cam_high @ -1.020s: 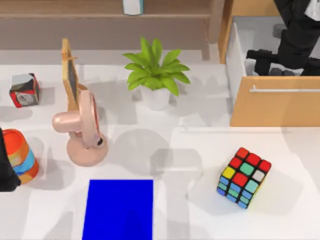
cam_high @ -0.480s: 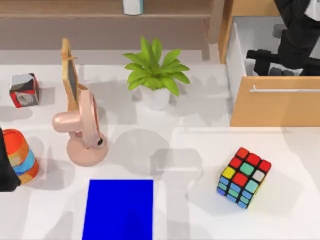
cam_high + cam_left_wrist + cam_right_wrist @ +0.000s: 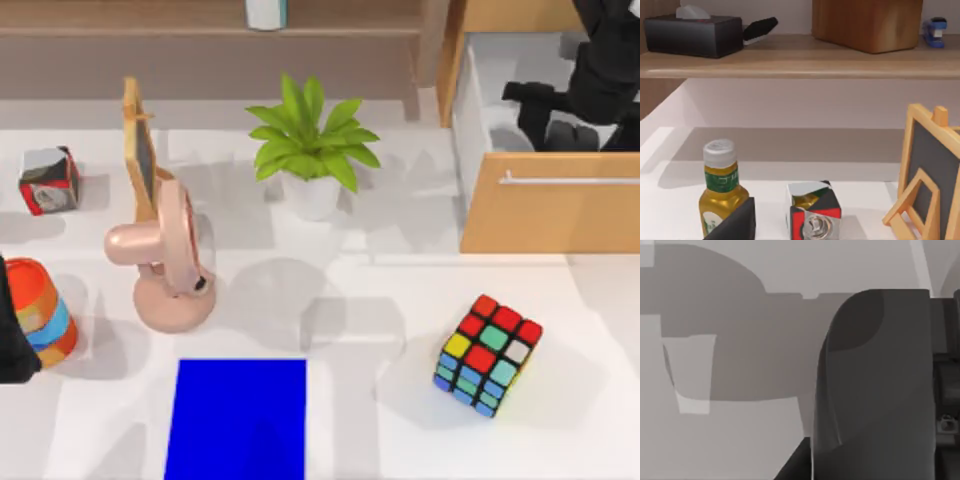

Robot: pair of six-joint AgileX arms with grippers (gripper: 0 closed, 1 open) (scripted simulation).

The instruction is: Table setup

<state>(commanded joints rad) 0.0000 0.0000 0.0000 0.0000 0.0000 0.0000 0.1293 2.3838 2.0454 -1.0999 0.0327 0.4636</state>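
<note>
Right gripper (image 3: 560, 112) inside open drawer (image 3: 550, 215) at desk's (image 3: 400, 400) back right corner; jaw state cannot be told. Left arm (image 3: 12, 330) parked at left edge.

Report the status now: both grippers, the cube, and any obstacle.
Right gripper over the open drawer, fingers unclear. Left arm parked at table's left edge beside striped cup. Rubik's cube untouched, front right. Nothing around it.

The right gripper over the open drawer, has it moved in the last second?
Yes. The right gripper has shifted toward the top view's right and back, away from the drawer front.
</note>
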